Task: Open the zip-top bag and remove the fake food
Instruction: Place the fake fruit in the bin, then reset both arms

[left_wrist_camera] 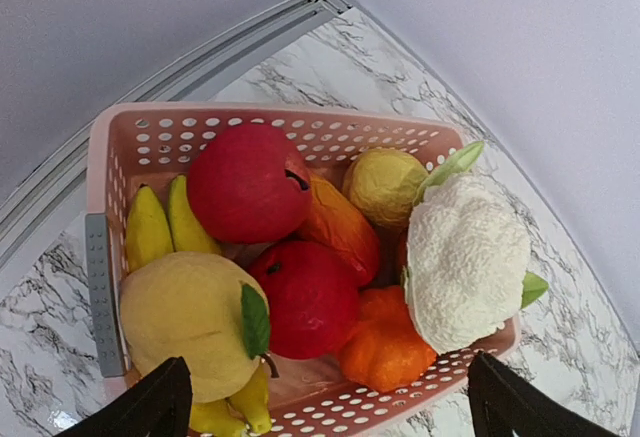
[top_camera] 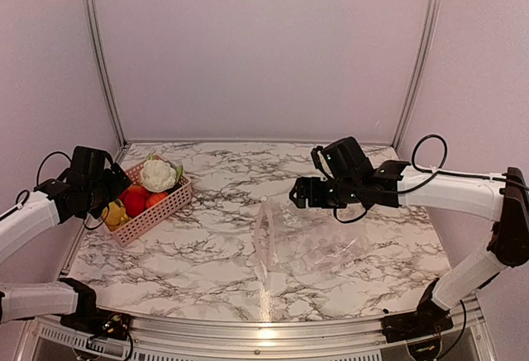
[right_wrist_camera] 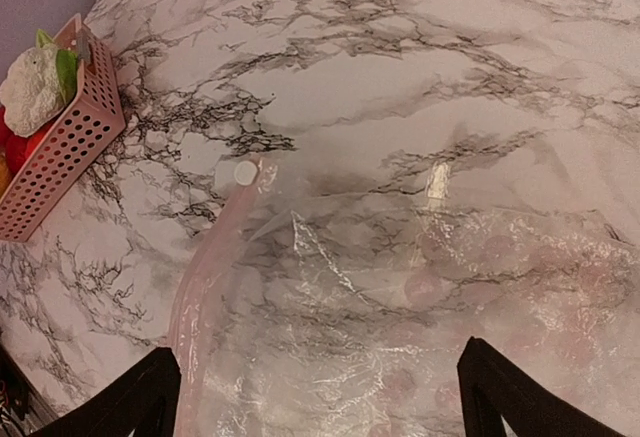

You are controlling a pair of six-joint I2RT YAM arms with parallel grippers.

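The zip-top bag lies crumpled on the marble table right of the middle. In the right wrist view the zip-top bag looks flat and see-through, with a pink zip strip and a white slider at its left end. I see no food inside it. My right gripper hangs open above the bag's left end; in its own view the right gripper has nothing between its fingers. The fake food fills the pink basket. My left gripper hovers open over the basket's near wall, holding nothing.
The basket stands at the table's left edge near the side wall. In it lie red apples, bananas, a yellow pear, a white cauliflower and an orange piece. Metal frame posts rise at the back corners.
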